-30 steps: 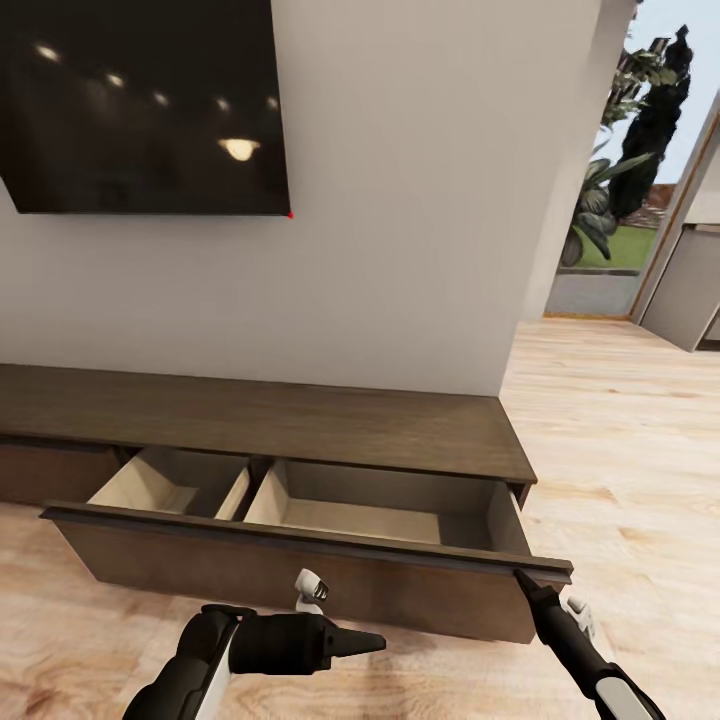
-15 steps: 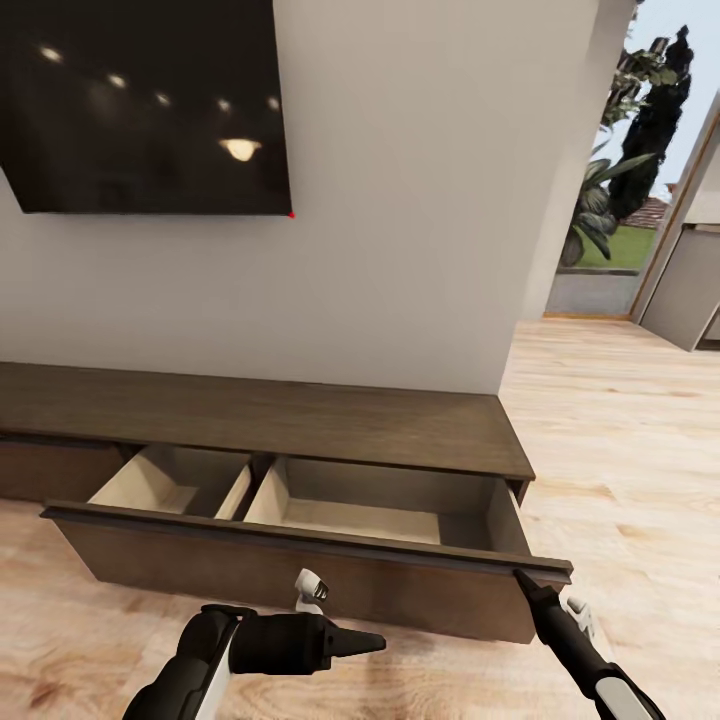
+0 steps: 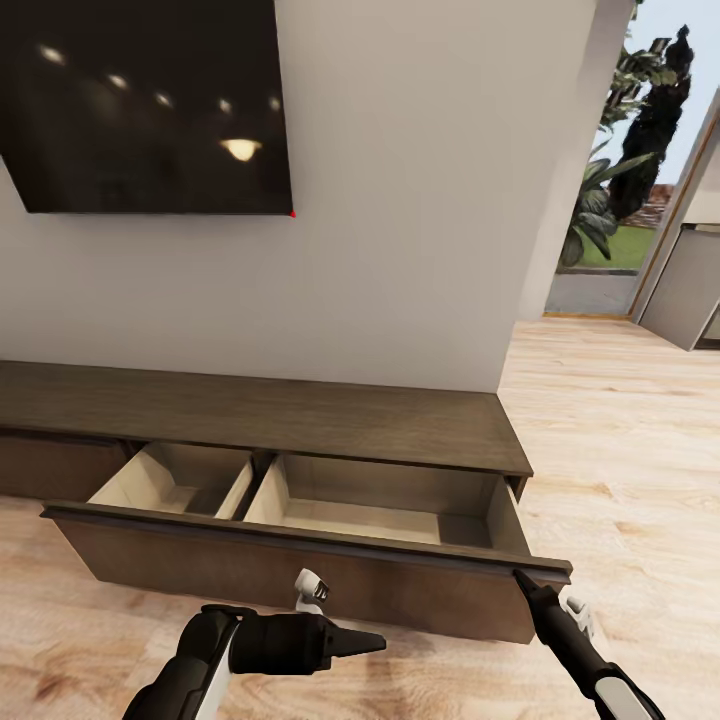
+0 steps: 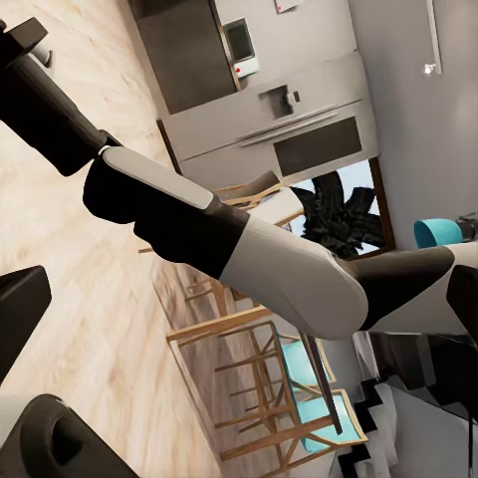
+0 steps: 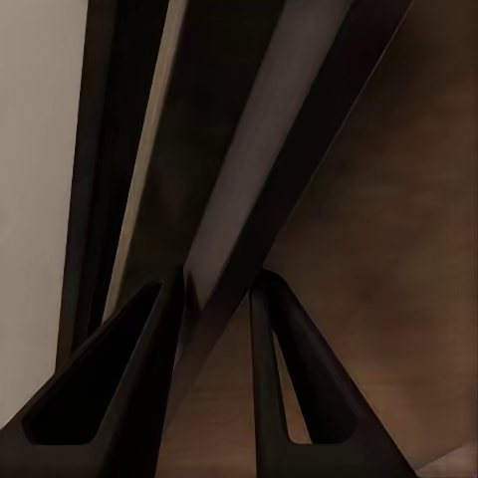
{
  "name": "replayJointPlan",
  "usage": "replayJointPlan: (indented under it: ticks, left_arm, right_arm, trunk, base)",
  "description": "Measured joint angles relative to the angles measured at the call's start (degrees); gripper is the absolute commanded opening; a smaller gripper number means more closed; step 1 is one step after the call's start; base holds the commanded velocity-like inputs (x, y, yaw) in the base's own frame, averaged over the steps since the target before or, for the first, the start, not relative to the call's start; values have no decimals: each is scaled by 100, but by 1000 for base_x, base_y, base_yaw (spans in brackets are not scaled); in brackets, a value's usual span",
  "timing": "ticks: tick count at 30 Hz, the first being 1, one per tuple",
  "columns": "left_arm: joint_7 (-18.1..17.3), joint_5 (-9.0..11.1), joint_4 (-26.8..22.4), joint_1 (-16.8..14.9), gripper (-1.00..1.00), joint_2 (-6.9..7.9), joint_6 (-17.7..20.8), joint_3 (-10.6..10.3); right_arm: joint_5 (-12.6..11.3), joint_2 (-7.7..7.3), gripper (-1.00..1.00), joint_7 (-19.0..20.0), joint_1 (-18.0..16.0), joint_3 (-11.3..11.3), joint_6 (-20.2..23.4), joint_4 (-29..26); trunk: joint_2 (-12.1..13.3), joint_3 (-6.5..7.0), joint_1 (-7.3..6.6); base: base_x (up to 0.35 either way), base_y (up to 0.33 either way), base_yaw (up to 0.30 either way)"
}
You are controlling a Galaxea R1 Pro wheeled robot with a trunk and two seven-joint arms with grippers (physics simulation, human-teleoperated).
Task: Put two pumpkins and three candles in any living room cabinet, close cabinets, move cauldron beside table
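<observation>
My right gripper [image 3: 522, 577] grips the top front edge of the cabinet [image 3: 300, 420] drawer [image 3: 300, 565] at its right corner, its fingers [image 5: 149, 378] straddling the dark lip. My left gripper [image 3: 370, 641] hovers low before the drawer front, fingers spread wide on nothing. The drawer stands pulled out, both pale compartments bare, as half a second earlier. Beyond, a dark television [image 3: 140, 100] hangs on the wall. No lettering is legible.
</observation>
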Motion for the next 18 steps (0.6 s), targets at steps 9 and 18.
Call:
replayJointPlan:
  ticks: [9,18]
  left_arm:
    - [-2,0,0,0,100,0,0,7]
    - [-5,0,1,0,100,0,0,7]
  right_arm:
    - [-3,0,-100,0,0,6,4,-1]
    - [-7,0,-100,0,-2,20,2,0]
  trunk:
    - [0,0,0]
    - [0,0,2]
  base:
    - [-42,0,0]
    - [-57,0,0]
